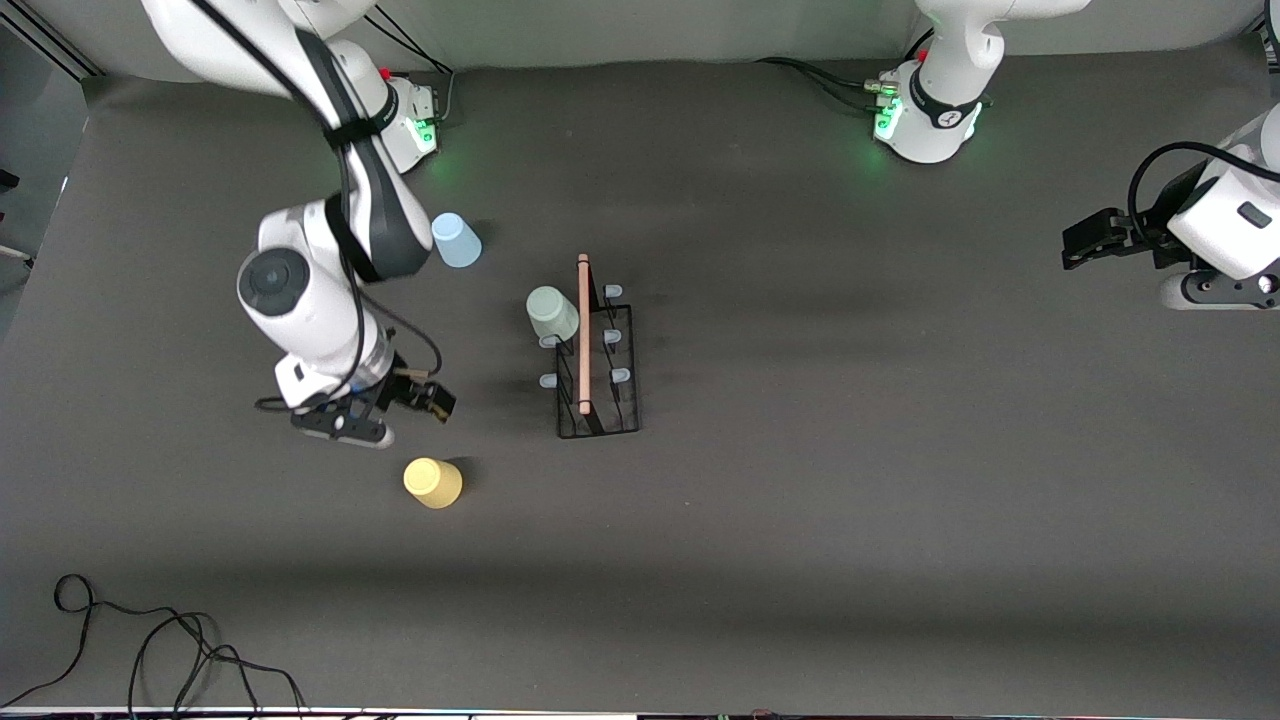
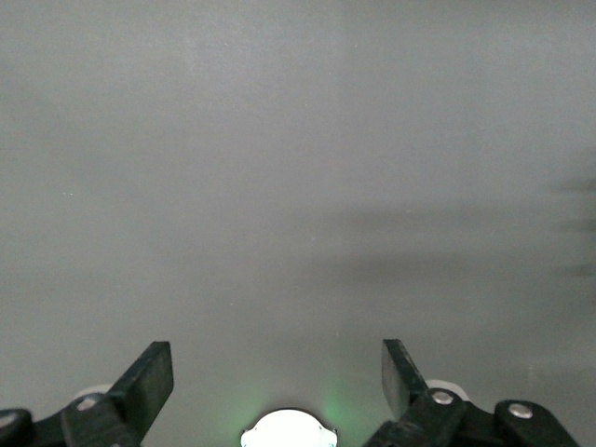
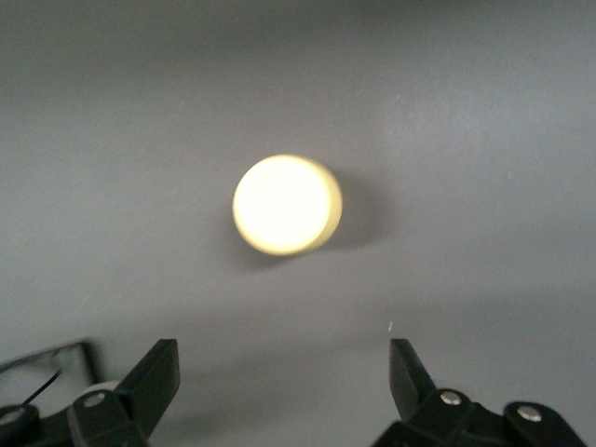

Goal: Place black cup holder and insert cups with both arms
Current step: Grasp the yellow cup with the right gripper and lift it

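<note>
The black cup holder (image 1: pixel 598 400) stands mid-table, its wooden rod handle (image 1: pixel 584 335) on top. A pale green cup (image 1: pixel 552 313) sits on a peg on the side toward the right arm's end. The light blue cup (image 1: pixel 456 240) stands upside down on the table, farther from the front camera. The yellow cup (image 1: pixel 433 483) stands upside down nearer to that camera. My right gripper (image 1: pixel 375 420) hangs open and empty over the table close to the yellow cup (image 3: pixel 287 205). In its wrist view the right gripper (image 3: pixel 284 372) has nothing between its fingers. My left gripper (image 1: pixel 1082 242) waits open and empty at the left arm's end of the table.
A loose black cable (image 1: pixel 150 640) lies near the table's front edge at the right arm's end. The holder's base corner (image 3: pixel 47 358) shows in the right wrist view. The left gripper (image 2: pixel 277 372) sees bare table and a white rounded part with green glow (image 2: pixel 289 430).
</note>
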